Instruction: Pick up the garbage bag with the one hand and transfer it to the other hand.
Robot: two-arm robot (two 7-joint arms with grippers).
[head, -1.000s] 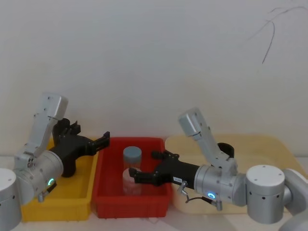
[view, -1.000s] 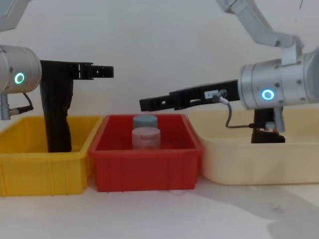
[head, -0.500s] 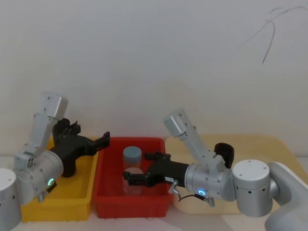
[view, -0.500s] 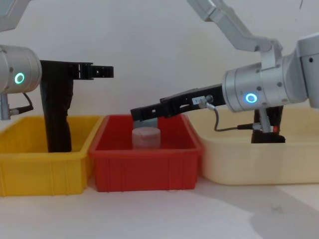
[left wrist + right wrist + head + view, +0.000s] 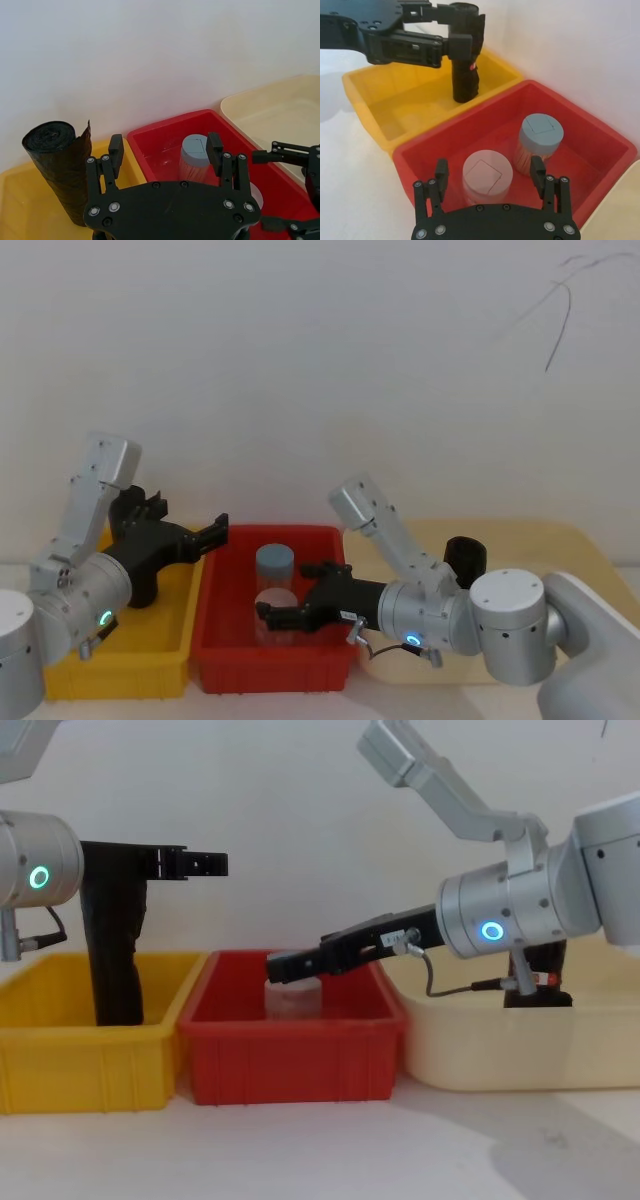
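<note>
The garbage bag (image 5: 466, 60), a matte black crinkled plastic roll with a red-and-white label band, stands upright in the glossy yellow bin (image 5: 395, 107). The left end effector (image 5: 205, 532) hovers just beside the bag's top, fingers apart. The right end effector (image 5: 490, 182), fingers spread, reaches low over the two round lidded jars (image 5: 487, 176) in the red bin (image 5: 225, 645).

I see glossy smooth plastic bins, yellow (image 5: 150, 635) and red (image 5: 270, 660); the garbage bag (image 5: 60, 172) looks crinkled matt black film; wrists brushed silver metal.
</note>
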